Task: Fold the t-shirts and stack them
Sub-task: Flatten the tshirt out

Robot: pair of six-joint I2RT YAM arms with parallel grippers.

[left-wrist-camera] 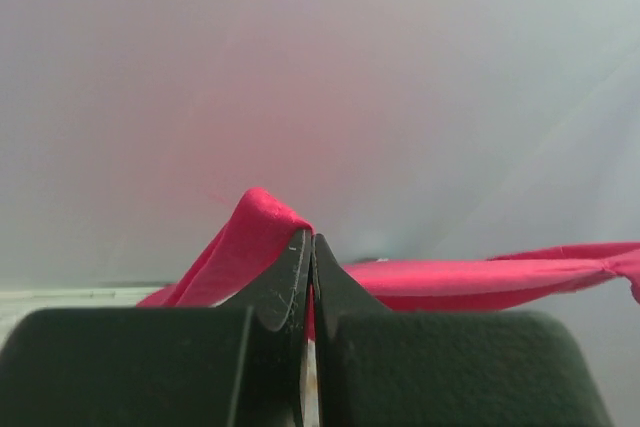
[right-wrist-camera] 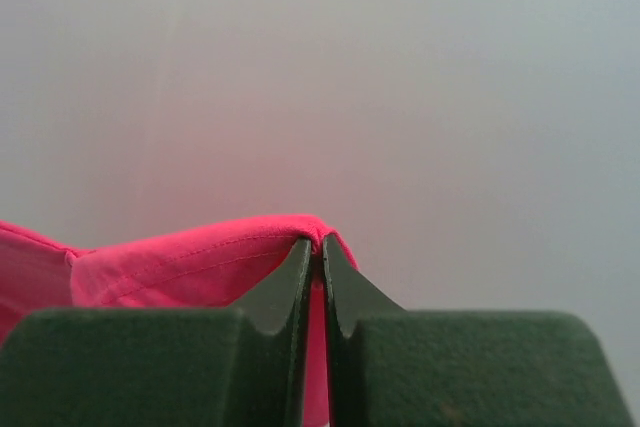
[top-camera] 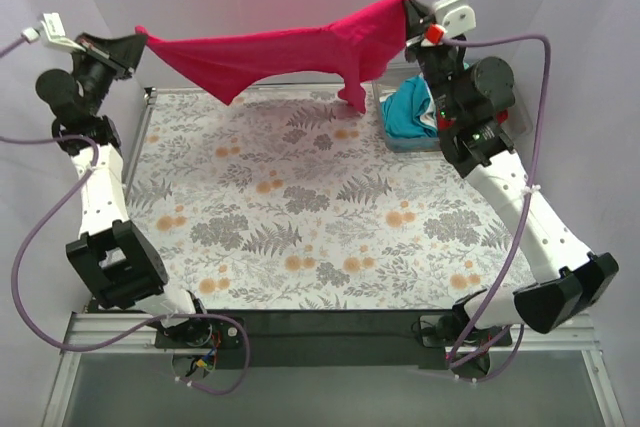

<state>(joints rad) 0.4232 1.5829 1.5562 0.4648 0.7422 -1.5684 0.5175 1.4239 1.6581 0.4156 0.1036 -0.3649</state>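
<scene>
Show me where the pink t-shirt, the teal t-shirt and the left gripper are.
pink t-shirt point(top-camera: 290, 52), top view, middle of the stretched cloth.
teal t-shirt point(top-camera: 403, 109), top view, its bunched upper folds.
left gripper point(left-wrist-camera: 311, 245), left wrist view, between the fingertips pinching pink cloth.

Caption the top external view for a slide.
Left gripper and right gripper hold the pink t-shirt stretched in the air above the floral table.

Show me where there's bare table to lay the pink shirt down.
The floral table is bare from under the hanging pink shirt to the near edge, between the left arm and right arm. Crowded only at the far right, where the teal shirt sits in its bin.
</scene>
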